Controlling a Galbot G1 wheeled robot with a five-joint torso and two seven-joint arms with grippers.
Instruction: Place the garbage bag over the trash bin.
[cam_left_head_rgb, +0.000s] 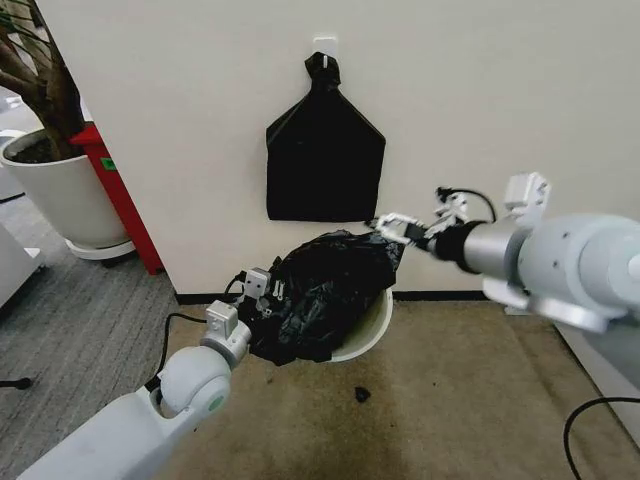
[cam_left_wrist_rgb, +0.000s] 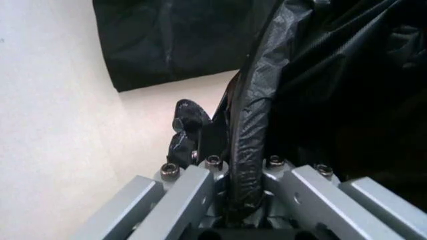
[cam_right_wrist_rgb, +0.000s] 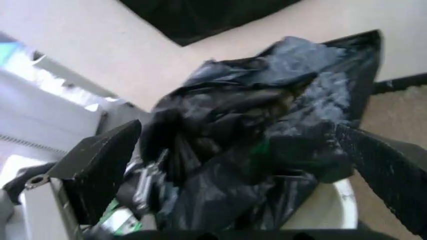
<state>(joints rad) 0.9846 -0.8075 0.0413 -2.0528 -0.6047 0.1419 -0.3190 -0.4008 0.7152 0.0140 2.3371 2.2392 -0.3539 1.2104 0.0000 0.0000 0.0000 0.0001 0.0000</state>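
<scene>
Crinkled glossy black garbage bag (cam_left_head_rgb: 325, 290) heaped over the white trash bin (cam_left_head_rgb: 372, 330); left gripper (cam_left_head_rgb: 268, 292) clamps its fold, right gripper (cam_left_head_rgb: 392, 228) spread wide.

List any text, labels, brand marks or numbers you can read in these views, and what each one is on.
None can be read.
The garbage bag, the trash bin and the black bundle on the wall are unmarked.
Green tag on the red stand by the plant pot: too small to read.
Green mark beside the left gripper in the right wrist view: blurred, unreadable.

Black bundle (cam_left_head_rgb: 325, 150) on wall; plant pot (cam_left_head_rgb: 55, 195) beside.
</scene>
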